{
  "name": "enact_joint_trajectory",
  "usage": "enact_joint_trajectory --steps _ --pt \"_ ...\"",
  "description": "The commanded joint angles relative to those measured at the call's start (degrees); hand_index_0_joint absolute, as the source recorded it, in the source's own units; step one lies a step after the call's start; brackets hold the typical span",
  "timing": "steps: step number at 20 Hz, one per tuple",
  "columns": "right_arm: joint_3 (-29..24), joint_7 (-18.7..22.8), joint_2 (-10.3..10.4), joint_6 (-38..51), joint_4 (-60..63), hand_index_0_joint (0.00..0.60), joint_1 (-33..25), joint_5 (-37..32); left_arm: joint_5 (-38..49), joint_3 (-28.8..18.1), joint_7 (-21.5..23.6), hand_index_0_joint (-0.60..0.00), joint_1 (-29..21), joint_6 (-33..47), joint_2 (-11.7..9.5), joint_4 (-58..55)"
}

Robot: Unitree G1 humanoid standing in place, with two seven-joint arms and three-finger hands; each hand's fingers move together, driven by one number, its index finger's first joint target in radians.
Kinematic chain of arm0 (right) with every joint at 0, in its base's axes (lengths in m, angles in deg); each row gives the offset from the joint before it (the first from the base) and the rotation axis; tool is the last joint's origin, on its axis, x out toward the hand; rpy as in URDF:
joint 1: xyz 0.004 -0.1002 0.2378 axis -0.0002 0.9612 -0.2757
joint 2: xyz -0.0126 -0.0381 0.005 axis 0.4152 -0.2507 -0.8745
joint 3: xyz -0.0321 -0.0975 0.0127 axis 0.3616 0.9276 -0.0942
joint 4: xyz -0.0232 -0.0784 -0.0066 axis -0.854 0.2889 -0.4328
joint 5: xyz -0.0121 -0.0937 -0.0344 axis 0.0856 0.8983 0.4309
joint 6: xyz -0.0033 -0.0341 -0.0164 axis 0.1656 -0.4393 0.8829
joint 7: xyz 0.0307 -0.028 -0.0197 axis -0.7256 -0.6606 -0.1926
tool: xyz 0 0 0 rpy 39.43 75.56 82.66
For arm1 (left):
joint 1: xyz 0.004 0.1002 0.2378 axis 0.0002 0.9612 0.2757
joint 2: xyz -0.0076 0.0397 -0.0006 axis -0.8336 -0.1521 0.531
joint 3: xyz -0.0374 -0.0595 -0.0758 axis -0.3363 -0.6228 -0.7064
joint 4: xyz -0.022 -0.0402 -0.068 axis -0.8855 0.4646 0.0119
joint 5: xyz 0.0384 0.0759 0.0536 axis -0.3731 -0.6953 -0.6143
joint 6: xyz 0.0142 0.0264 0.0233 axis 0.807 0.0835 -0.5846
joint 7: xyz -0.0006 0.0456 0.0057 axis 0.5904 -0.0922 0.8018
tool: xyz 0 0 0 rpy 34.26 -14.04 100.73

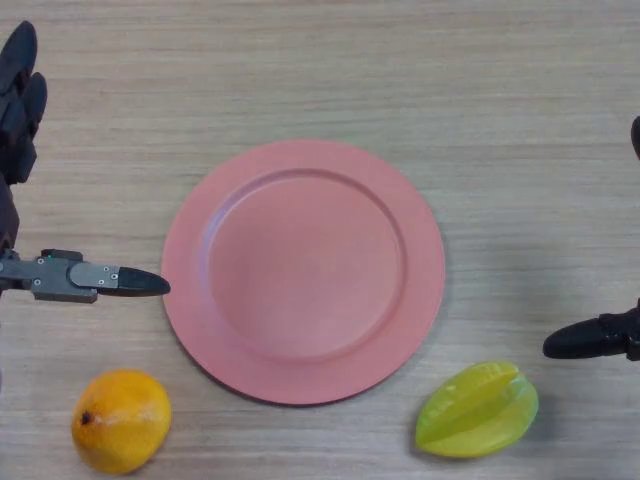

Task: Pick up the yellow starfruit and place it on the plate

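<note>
The yellow starfruit (478,410) lies on the table (500,90) just below the right hand (592,338), apart from it, with bare wood between it and the plate (303,270). That hand's fingers are mostly out of sight, but it is open and empty. The left hand (60,272) is released, fingers straight, its thumb tip just beside the plate's rim; an orange fruit (121,420) sits below it.

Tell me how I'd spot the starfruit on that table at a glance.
Find the big pink plate in the middle of the wooden table. The starfruit lies just off its lower right edge: yellow-green and ridged, unlike the smooth round orange fruit at lower left.
</note>
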Motion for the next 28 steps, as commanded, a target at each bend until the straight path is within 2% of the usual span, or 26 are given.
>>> enact_joint_trajectory --steps 1,12,14,15,16,17,21,22,23,24,25,28 --pt "-2.53 1.38 -0.81 5.87 -5.17 0.0 -0.67 -1.63 -0.33 -2.55 0.47 0.0 -1.77 6.21 -2.45 -3.71" --pt "-1.18 0.76 -0.7 6.87 -4.14 0.0 -0.47 -0.6 -0.16 -2.26 1.03 0.0 -1.88 6.51 -2.13 -3.31" --pt "-2.02 -0.96 -1.27 6.67 -4.18 0.0 -0.69 -1.03 0.01 -2.35 0.89 0.0 -2.0 5.57 -2.33 -3.93" --pt "-2.09 -5.37 -1.31 7.88 -4.39 0.0 1.19 -1.12 0.07 -2.27 0.69 0.0 -1.66 5.91 -2.12 -3.7" --pt "-1.91 -7.09 -1.31 8.59 -4.21 0.0 1.85 -0.44 0.13 -2.24 0.66 0.0 -1.61 5.93 -2.07 -3.6" --pt "-1.1 -11.8 -1.44 11.2 -3.42 0.0 3.19 2.76 0.38 -2.23 0.63 0.0 -1.54 6.44 -1.99 -3.53" --pt "2.72 -17.89 -0.36 24.47 1.08 0.0 7.07 13.02 0.96 -1.78 0.87 0.0 -1.39 6.59 -1.64 -3.18" --pt "3.15 -18.92 -0.29 25.27 1.33 0.0 7.78 14.03 1.07 -1.76 0.79 0.0 -1.41 6.42 -1.65 -3.21" --pt "4.7 -19.28 -0.53 33.99 5.04 0.0 8.63 18.9 0.98 -1.45 0.67 0.0 -1.45 5.96 -1.58 -3.38" --pt "5.05 -19.03 -0.82 38.03 6.99 0.0 8.74 21.1 1.1 -1.36 0.48 0.0 -1.49 5.54 -1.6 -3.59" --pt "5.02 -17.88 -1.56 44.97 10.85 0.0 8.42 26.61 1.61 -1.12 0.31 0.0 -1.68 4.63 -1.46 -4.4" --pt "3.85 -14.75 -2.86 53.76 16.6 0.0 7.29 35.5 1.12 -1.09 -0.3 0.0 -2.02 4.04 -1.66 -5.09"
